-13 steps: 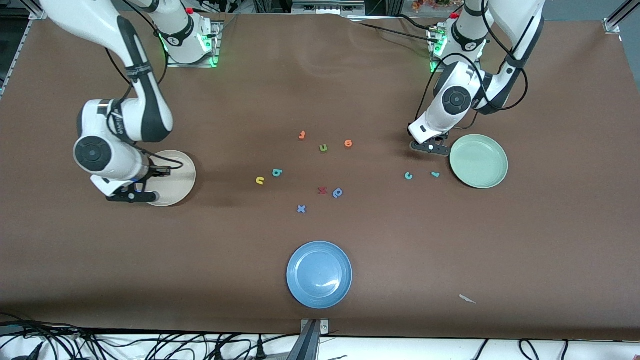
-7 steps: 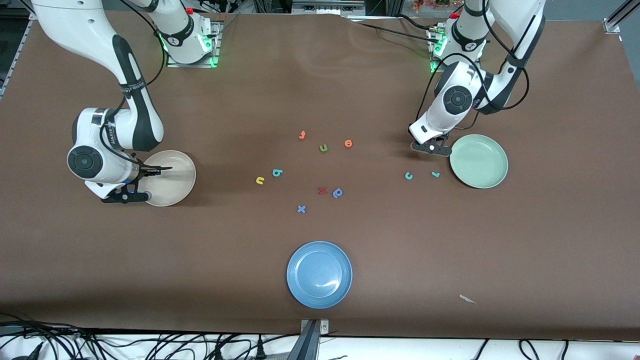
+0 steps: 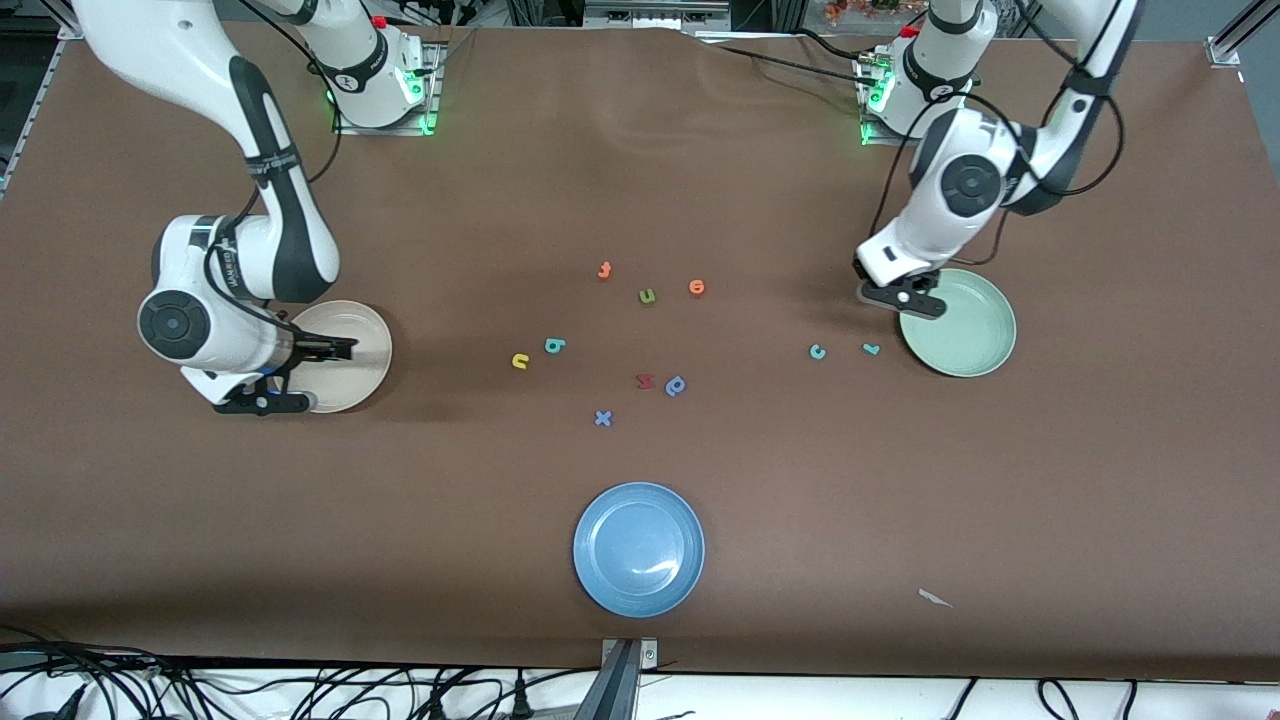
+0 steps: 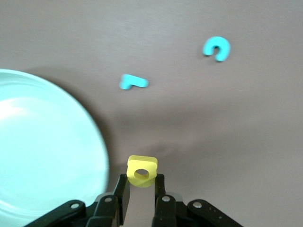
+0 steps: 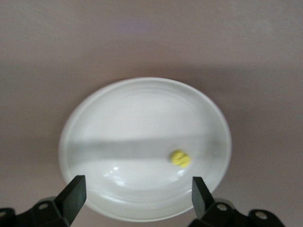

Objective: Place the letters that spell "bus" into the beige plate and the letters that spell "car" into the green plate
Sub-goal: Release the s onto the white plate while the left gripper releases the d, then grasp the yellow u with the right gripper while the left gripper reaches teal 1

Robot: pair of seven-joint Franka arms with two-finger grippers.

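We find the left gripper [image 4: 141, 189] clamped on the small yellow foam letter "a" [image 4: 142, 171], carried in the air just beside the rim of the round pale mint-green plate [image 3: 975, 335] and, as far as we can judge, not yet over its bowl. The grip takes only the lower part of the letter, so we consider a slip or twist possible; a release here would probably drop it on the brown table covering [image 3: 1100, 450] or on the rim, from which such a light piece could bounce off. The teal foam "c" [image 3: 818, 351] and the teal foam "r" [image 3: 871, 349] lie on the table beside that plate, nearer the front camera than the gripper, and a low approach for either could sweep the other away. The right gripper [image 5: 137, 196] hangs with its fingers spread wide over the round cream-beige plate [image 3: 370, 335], in which the yellow foam "s" [image 5: 180, 158] lies. We see no fault there. The yellow foam "u" [image 3: 520, 361] and the teal foam "b" [image 3: 555, 346] sit close together in the middle of the table. The olive-green foam "u" [image 3: 648, 296] and the darker blue "p"-like foam letter [image 3: 676, 385] lie near them, and we rate mistaken selection of 1 of these 2 as the chief remaining risk.
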